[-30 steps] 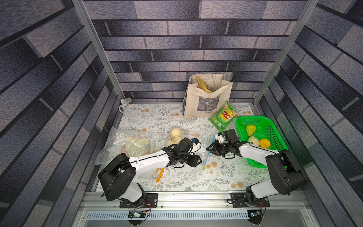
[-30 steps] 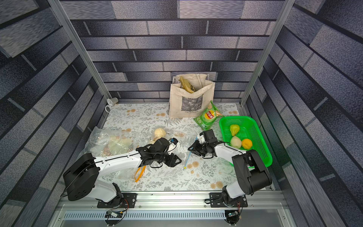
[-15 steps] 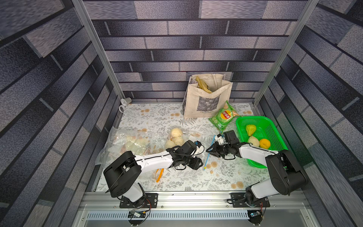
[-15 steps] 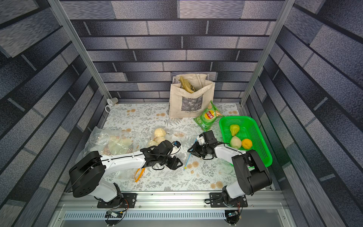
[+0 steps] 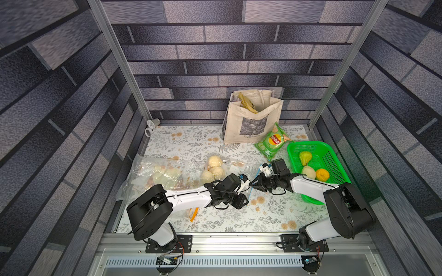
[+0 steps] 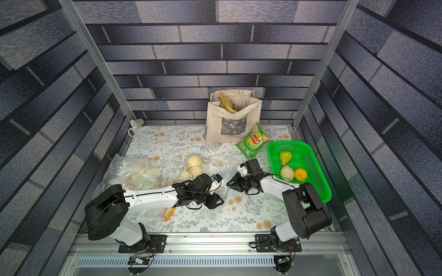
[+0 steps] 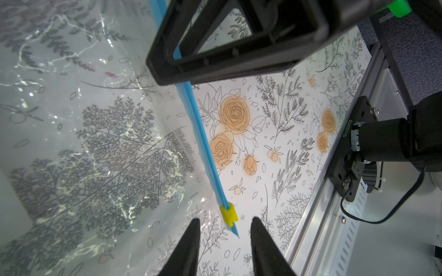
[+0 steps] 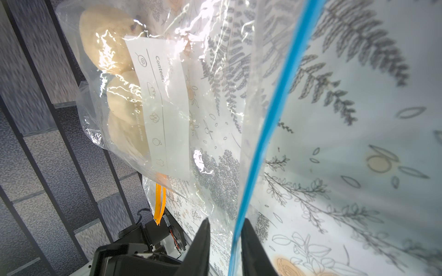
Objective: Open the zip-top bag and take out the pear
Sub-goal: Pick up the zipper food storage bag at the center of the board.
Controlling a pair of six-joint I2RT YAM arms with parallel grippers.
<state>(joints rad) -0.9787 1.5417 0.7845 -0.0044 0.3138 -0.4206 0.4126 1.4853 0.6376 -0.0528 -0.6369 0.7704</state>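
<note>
Clear plastic, the bag (image 5: 230, 165) lies left of centre with pale pears (image 5: 214, 161) inside it. Our right gripper (image 8: 226, 221) is part open around the blue zip strip (image 7: 203, 143), not gripping it. Our left gripper (image 7: 224, 218) stands parted, its fingers on either side of the yellow slider (image 7: 228, 213), not clamped on it.

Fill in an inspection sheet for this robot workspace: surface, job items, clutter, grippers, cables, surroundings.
Surface: floral tablecloth.
Job's things: zip-top bag with pale pears inside; yellow slider at the zip's end.
Clutter: tote bag, crisp packet, green basket with fruit, second clear bag.
Grippers: left gripper open, tips either side of the slider; right gripper part open around the bag's blue zip edge.
Cables: black lead by the front rail.
Surroundings: brick-pattern walls.
</note>
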